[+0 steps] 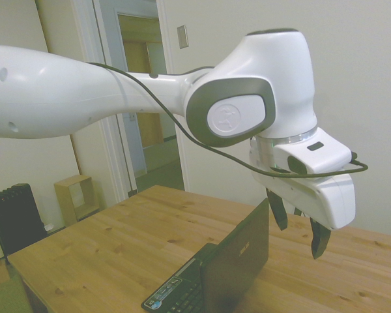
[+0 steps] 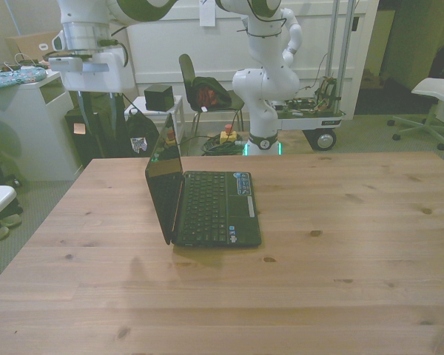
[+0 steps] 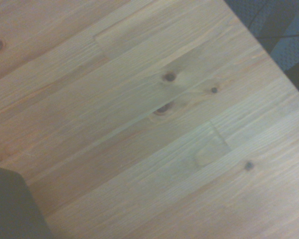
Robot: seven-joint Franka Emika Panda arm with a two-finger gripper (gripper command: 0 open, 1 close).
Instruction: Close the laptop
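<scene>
Laptop (image 2: 207, 203) of matte black plastic stands open on the table (image 2: 340, 244), its lid almost upright, the dark screen glossy enough to catch a greenish reflection, the keyboard a grid of small dark keys with a shiny strip along the front; in the side view the lid back (image 1: 238, 257) shows a small silver logo. It sits nearer the table's far edge than the near one, toward the front view's left half, the lid turned to the front view's left. The gripper (image 1: 298, 233), a smooth white housing with two dark tapering fingers (image 1: 320, 238), hangs above and just behind the lid's top edge, clear of it, with the fingers spread apart and nothing between them (a black cable loops around the wrist). The table is pale pine in long glued planks, with fine straight grain and scattered dark knots; the wrist view shows the same boards (image 3: 154, 114) up close, a table edge cutting across one corner, and a dark blurred shape (image 3: 10, 206) that cannot be identified. Beyond the table, the side view shows cream walls, a doorway (image 1: 143, 98), a small wooden shelf box (image 1: 77, 197) and a black ribbed heater (image 1: 14, 218); the front view shows a dark chair (image 2: 203, 92) and a white office chair (image 2: 436, 92).
</scene>
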